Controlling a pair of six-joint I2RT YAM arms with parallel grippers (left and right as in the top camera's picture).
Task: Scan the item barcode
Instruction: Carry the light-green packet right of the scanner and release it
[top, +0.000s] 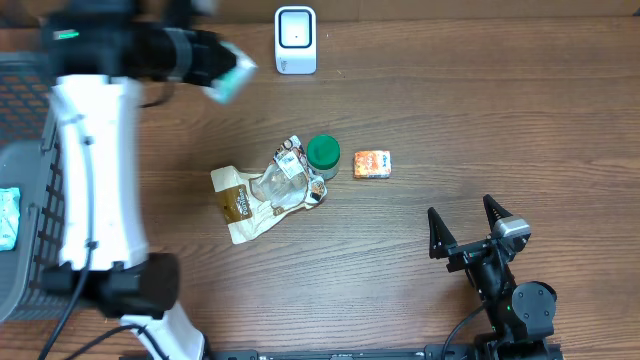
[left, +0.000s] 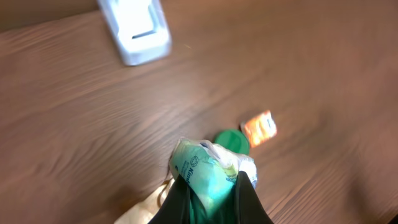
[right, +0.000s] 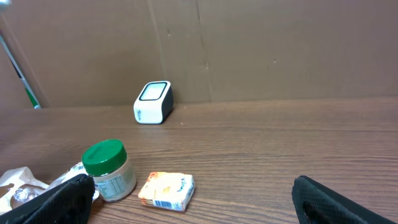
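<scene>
Soft green-and-white tissue packet, pinched at one end between the closed fingers of the left gripper and held above the table, near the white barcode scanner. It is probably light, crushable and slick-wrapped, so an edge grip suits it, leaving the printed face free. On the table are a green-lidded jar and an orange packet. The right gripper is spread wide and empty.

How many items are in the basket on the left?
1: a pale teal packet at the basket's outer side, by the frame edge. The left arm covers part of the basket, so more may be hidden.
</scene>
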